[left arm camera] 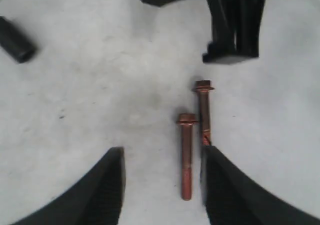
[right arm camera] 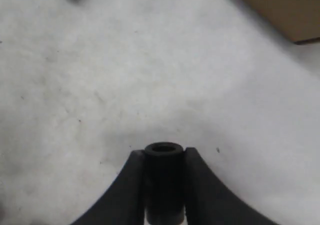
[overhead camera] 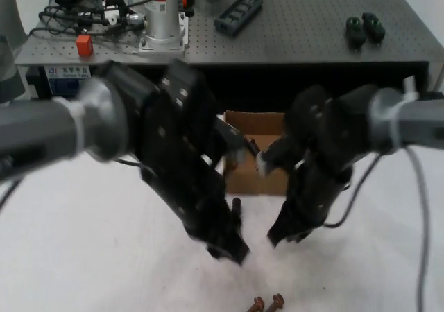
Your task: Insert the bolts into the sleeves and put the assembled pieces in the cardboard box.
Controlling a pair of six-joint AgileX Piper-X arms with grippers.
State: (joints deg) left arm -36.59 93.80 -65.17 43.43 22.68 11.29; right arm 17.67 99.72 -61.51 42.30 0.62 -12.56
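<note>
The white surface (overhead camera: 104, 243) carries everything, with a black perforated board (overhead camera: 312, 21) raised behind it. Both dark arms reach down over the surface, the left arm on the left of the high view and the right arm on the right. The cardboard box (overhead camera: 251, 182) stands open on the surface behind and between the two arms. The left tool (left arm camera: 163, 152) hangs low over the surface with its fingers spread apart and nothing in them. The right tool (right arm camera: 162, 155) is clenched on the held sleeve (right arm camera: 162, 185), a black tube pinched between both fingers with its open bore showing past the fingertips. A loose sleeve (left arm camera: 16, 41), also black, lies on the surface well to the side of the left tool. Two copper-coloured bolts lie side by side and nearly parallel, their heads turned toward the right tool: one bolt (left arm camera: 186, 157) lies in the gap between the left tool's fingers, close to one finger, and the other bolt (left arm camera: 203, 110) lies just beside it, its threaded end reaching that same finger's tip.
</note>
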